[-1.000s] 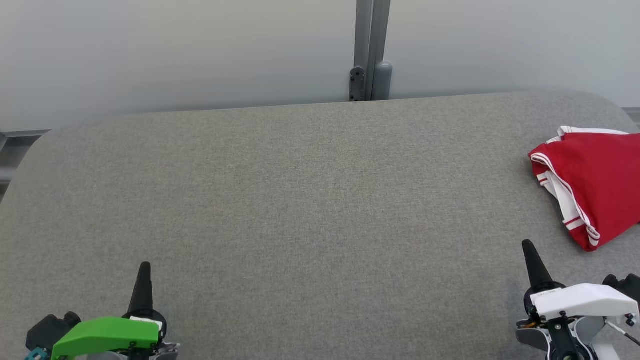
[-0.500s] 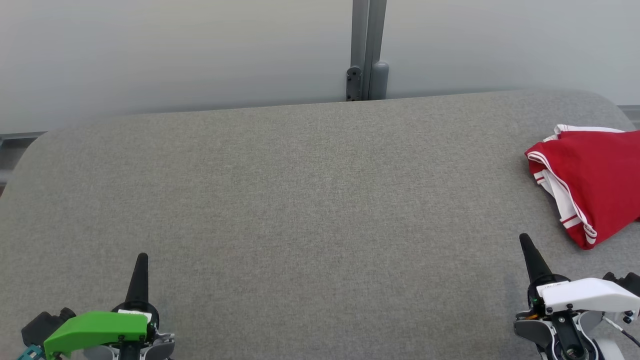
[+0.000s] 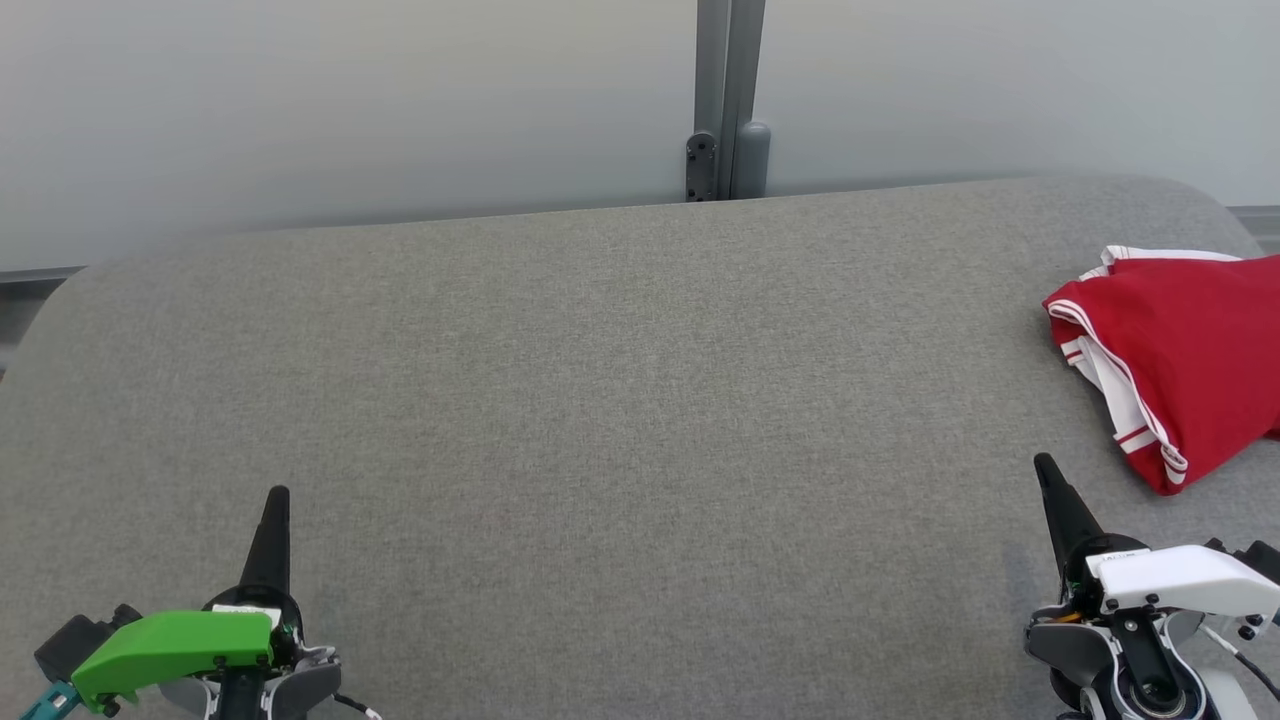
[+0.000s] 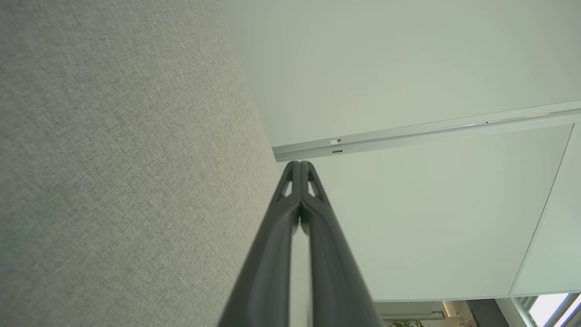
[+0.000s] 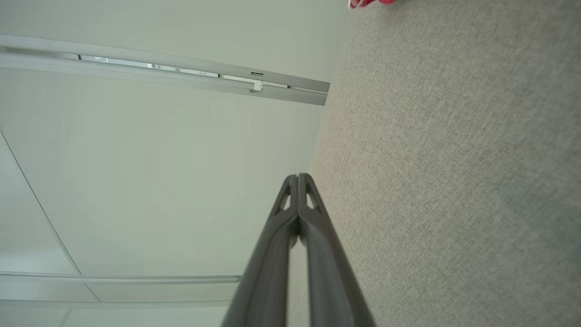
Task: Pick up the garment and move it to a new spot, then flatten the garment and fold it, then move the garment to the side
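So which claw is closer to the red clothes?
The right claw. It sits shut just below and left of the red garment in the head view, not touching it. The left claw, also shut, is far across the grey surface at the lower left.

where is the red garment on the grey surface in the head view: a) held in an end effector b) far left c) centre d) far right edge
d: the red garment lies at the far right edge of the grey surface, up and to the right of the shut right end effector, which does not touch it.

The left hand (image 3: pixel 278 494) and right hand (image 3: pixel 1043 463) edged forward.
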Controlling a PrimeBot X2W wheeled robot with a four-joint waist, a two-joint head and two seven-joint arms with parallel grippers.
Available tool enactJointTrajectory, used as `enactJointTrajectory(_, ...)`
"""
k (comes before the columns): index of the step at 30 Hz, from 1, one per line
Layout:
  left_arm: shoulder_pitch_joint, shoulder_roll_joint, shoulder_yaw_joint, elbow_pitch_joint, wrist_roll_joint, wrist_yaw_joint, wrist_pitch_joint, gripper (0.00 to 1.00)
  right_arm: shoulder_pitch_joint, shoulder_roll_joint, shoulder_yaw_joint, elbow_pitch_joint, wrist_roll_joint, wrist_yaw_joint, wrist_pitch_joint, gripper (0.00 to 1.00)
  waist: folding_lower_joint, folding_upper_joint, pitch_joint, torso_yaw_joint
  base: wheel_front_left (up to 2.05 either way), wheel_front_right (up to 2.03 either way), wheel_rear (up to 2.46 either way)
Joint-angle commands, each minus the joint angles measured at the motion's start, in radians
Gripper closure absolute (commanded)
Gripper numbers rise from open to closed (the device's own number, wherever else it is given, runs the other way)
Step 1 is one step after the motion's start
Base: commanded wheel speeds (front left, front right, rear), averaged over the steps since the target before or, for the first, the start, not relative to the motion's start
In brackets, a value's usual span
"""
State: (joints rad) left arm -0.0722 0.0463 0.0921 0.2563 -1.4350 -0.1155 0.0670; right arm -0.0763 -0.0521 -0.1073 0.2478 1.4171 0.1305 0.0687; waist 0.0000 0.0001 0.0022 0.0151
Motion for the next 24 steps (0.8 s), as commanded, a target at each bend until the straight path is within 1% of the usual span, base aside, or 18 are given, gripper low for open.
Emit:
enactJointTrajectory(1, -0.020, 0.006, 0.006, -0.007, -0.022, -0.008, 0.006, 1.00, -0.017, -0.001, -0.003, -0.007, 0.024, 0.000, 0.006, 1.00, 0.0000, -0.0001, 0.000, -0.001, 0.00, 0.00, 0.00)
enactJointTrajectory(24, -0.045, 0.007, 0.024, -0.013, -0.178, -0.018, 0.048, 1.00, -0.038, 0.002, -0.008, -0.005, 0.195, 0.000, 0.047, 1.00, 0.0000, -0.0001, 0.001, -0.014, 0.00, 0.00, 0.00)
